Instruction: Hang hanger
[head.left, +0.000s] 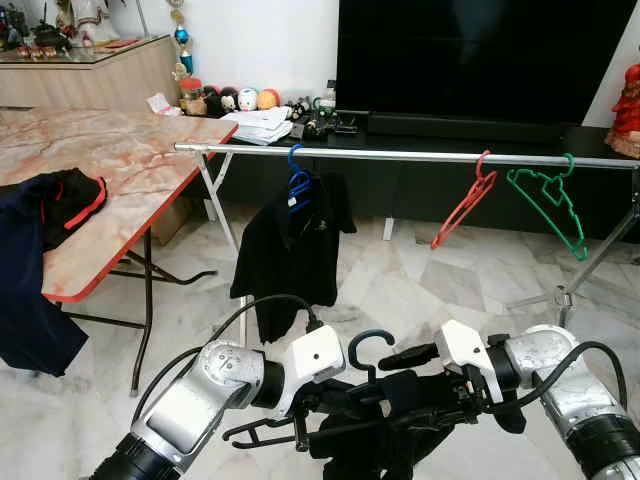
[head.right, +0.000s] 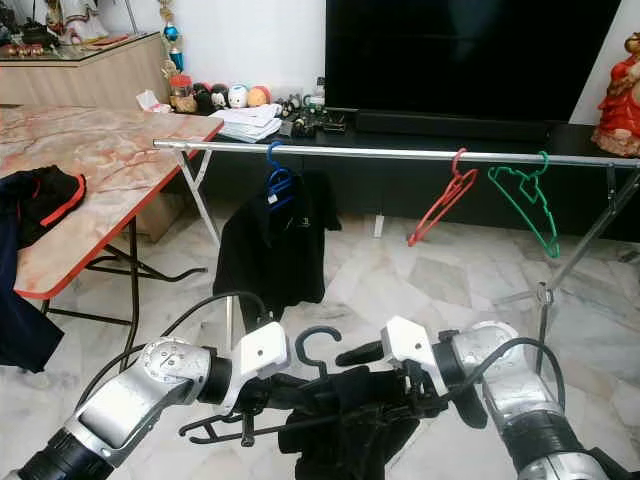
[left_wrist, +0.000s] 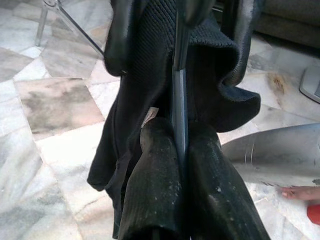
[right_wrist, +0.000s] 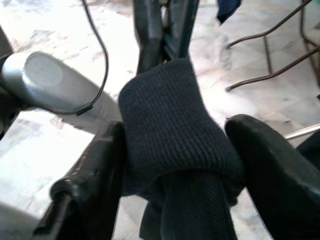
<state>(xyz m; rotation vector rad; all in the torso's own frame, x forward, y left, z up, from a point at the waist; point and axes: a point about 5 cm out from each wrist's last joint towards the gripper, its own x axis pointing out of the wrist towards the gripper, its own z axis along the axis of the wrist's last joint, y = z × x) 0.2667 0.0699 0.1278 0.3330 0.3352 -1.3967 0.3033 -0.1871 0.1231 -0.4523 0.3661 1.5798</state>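
The dark hanger (head.left: 362, 352), with a black garment (head.left: 400, 430) draped on it, is held low in front of the robot between both arms. Its hook curls upward at the middle, and its long axis runs side to side, roughly parallel to the rail.

The left end effector (left_wrist: 182, 165) has its two fingers pressed together on the hanger's thin bar, with the cloth bunched around them, so it is gripping the hanger. The right end effector (right_wrist: 175, 145) has its fingers on either side of a fold of the knitted fabric over the hanger's other shoulder. The fold fills the gap between them, but they are wide open, not clamped on garment or hanger.

The silver rail (head.left: 400, 156) lies ahead of and above both end effectors, running across the view from beside the marble-topped bench (head.left: 110, 160) towards the far right. A blue hanger (head.left: 298, 180) carrying a black shirt hangs on it towards the bench end, and a red hanger (head.left: 465, 205) and a green hanger (head.left: 550, 205) hang towards the other end.

The free stretch of rail between the blue and red hangers sits almost straight ahead of the held hook. I judge that the move is a lift up and forward. Neither arm is clearly nearer, since the hook sits midway between them.
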